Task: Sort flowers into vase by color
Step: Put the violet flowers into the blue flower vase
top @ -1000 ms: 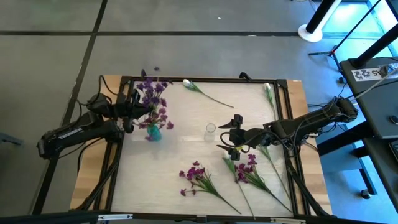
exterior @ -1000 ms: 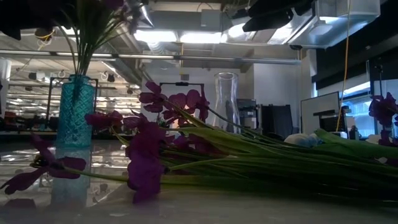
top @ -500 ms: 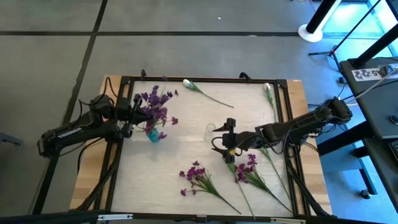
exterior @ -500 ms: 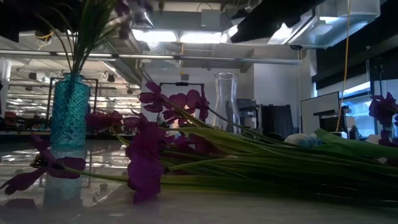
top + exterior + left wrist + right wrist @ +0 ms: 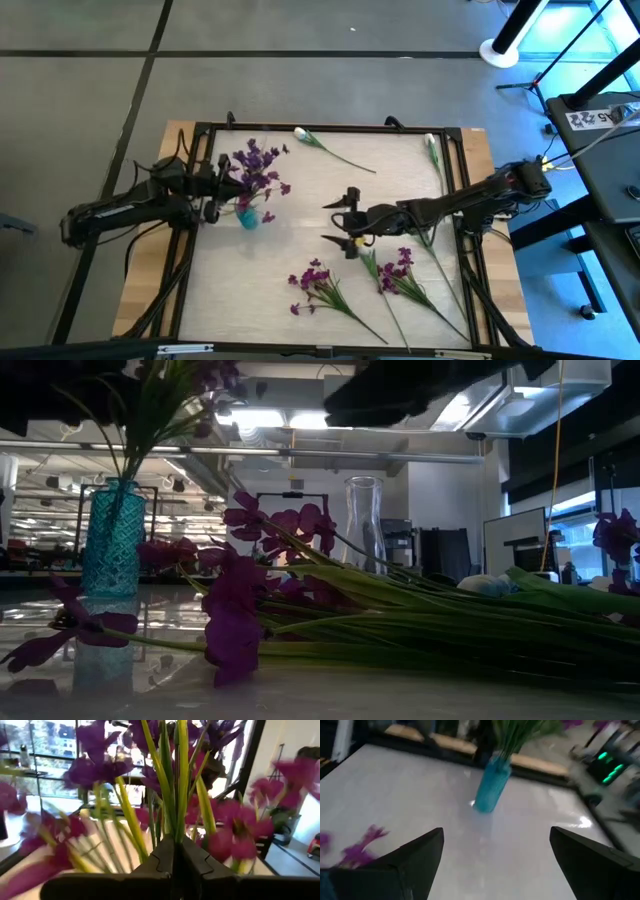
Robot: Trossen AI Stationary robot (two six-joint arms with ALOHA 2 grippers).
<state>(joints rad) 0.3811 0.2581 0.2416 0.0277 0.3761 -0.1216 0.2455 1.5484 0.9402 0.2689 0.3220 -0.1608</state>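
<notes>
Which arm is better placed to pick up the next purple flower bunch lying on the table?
The right arm, probably. Its gripper is open and empty beside the two loose purple flower bunches. The left gripper is shut on the purple stems standing in the blue textured vase.

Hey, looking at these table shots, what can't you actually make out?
- Clear vase: hidden in the high view beneath the right gripper.
- Blue vase: its mouth is covered by purple flowers from above.
- Left gripper: its grip is clear only in the left wrist view, shut on the stems.
</notes>
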